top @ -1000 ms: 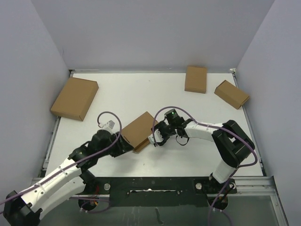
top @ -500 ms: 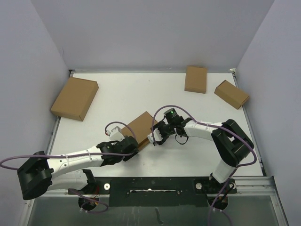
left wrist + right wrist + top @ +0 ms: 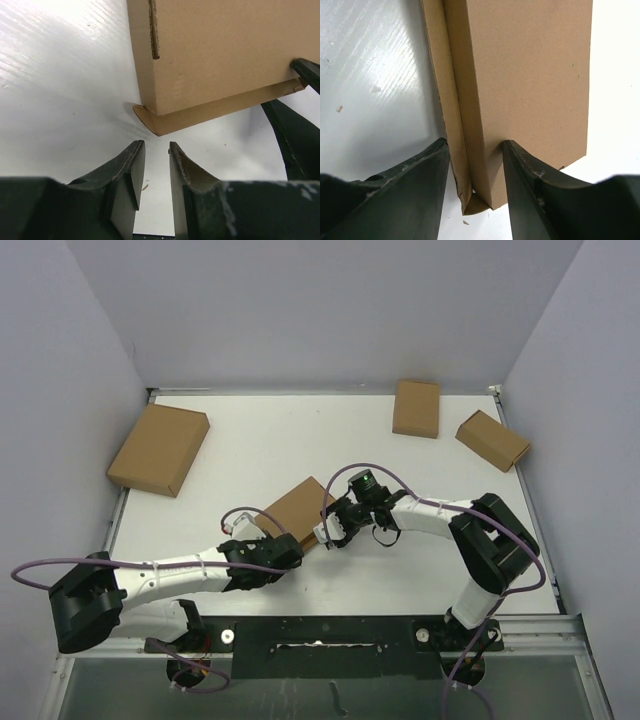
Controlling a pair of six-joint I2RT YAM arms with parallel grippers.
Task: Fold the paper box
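Cardboard paper box [image 3: 295, 508] — right claw [image 3: 475, 147] low, tight on its edge.

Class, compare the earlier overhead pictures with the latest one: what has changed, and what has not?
The left hand slid rightward along the near edge of the paper box, its arm swinging low and its jaws narrowing on nothing. The right hand keeps holding the box's side; the box stayed put.
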